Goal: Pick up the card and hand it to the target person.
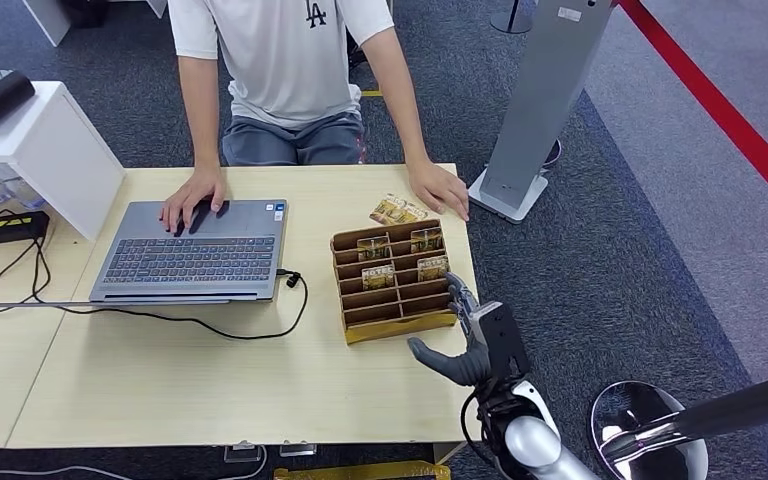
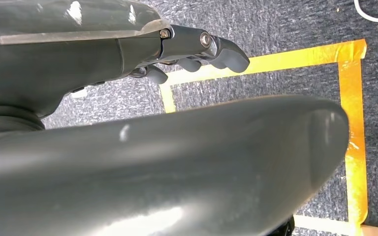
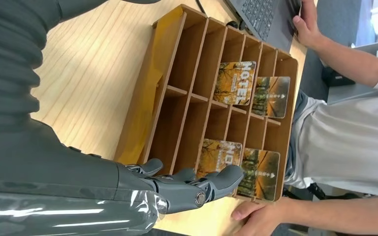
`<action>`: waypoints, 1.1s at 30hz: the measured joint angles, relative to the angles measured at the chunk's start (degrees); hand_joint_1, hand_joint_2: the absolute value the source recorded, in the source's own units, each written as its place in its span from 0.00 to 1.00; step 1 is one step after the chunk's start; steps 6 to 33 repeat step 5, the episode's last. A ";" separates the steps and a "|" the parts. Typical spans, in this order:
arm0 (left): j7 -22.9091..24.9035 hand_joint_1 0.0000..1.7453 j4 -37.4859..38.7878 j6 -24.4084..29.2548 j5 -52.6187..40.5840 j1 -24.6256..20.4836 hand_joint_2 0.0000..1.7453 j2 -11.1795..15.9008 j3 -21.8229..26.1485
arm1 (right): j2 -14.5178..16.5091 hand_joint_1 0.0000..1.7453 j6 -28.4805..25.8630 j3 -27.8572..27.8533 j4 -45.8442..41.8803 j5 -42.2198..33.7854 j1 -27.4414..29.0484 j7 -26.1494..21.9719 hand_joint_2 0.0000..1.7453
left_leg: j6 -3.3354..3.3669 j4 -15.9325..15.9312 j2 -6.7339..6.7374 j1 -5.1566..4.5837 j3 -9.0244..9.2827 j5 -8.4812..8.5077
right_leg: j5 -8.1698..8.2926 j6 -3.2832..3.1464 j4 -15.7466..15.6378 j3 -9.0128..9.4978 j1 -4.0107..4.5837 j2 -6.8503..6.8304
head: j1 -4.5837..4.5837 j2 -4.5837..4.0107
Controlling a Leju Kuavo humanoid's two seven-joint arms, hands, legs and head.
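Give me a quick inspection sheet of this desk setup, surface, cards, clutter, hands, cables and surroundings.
Surface: light wooden table.
Job's things: card rack holds four cards in its far slots; loose cards lie beside the person's hand.
Clutter: open laptop, the person's other hand on it.
Hands: right hand open, holding nothing, at the rack's near right corner; left hand hangs empty above the floor.
Cables: black cable runs from the laptop.
Surroundings: grey stand, red floor line, yellow floor tape.

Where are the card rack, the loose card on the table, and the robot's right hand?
card rack (image 1: 401, 325), head view, front yellow wall.
loose card (image 1: 397, 210), head view, middle of its face.
right hand (image 1: 465, 340), head view, middle of the hand.
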 joint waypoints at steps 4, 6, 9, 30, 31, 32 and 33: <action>-0.10 0.00 0.05 -0.06 -0.13 -0.03 0.00 -0.01 -0.15 | 0.34 0.00 0.59 -0.97 -0.14 0.94 0.37 0.32 1.00 | 0.00 -0.01 0.02 0.00 0.01 0.00 | 0.01 0.00 -0.01 0.00 0.00 0.02 | 0.00 0.00; -0.11 0.00 0.06 -0.07 -0.15 -0.02 0.00 -0.02 -0.16 | 0.36 0.00 0.68 -1.06 -0.16 1.03 0.39 0.35 1.00 | 0.00 -0.01 0.02 0.00 0.01 0.00 | 0.01 0.00 -0.01 0.01 0.00 0.02 | 0.00 0.00; -0.11 0.00 0.06 -0.07 -0.15 -0.02 0.00 -0.02 -0.16 | 0.36 0.00 0.68 -1.06 -0.16 1.03 0.39 0.35 1.00 | 0.00 -0.01 0.02 0.00 0.01 0.00 | 0.01 0.00 -0.01 0.01 0.00 0.02 | 0.00 0.00; -0.11 0.00 0.06 -0.07 -0.15 -0.02 0.00 -0.02 -0.16 | 0.36 0.00 0.68 -1.06 -0.16 1.03 0.39 0.35 1.00 | 0.00 -0.01 0.02 0.00 0.01 0.00 | 0.01 0.00 -0.01 0.01 0.00 0.02 | 0.00 0.00; -0.11 0.00 0.06 -0.07 -0.15 -0.02 0.00 -0.02 -0.16 | 0.36 0.00 0.68 -1.06 -0.16 1.03 0.39 0.35 1.00 | 0.00 -0.01 0.02 0.00 0.01 0.00 | 0.01 0.00 -0.01 0.01 0.00 0.02 | 0.00 0.00; -0.11 0.00 0.06 -0.07 -0.15 -0.02 0.00 -0.02 -0.16 | 0.36 0.00 0.68 -1.06 -0.16 1.03 0.39 0.35 1.00 | 0.00 -0.01 0.02 0.00 0.01 0.00 | 0.01 0.00 -0.01 0.01 0.00 0.02 | 0.00 0.00; -0.11 0.00 0.06 -0.07 -0.15 -0.02 0.00 -0.02 -0.16 | 0.36 0.00 0.68 -1.06 -0.16 1.03 0.39 0.35 1.00 | 0.00 -0.01 0.02 0.00 0.01 0.00 | 0.01 0.00 -0.01 0.01 0.00 0.02 | 0.00 0.00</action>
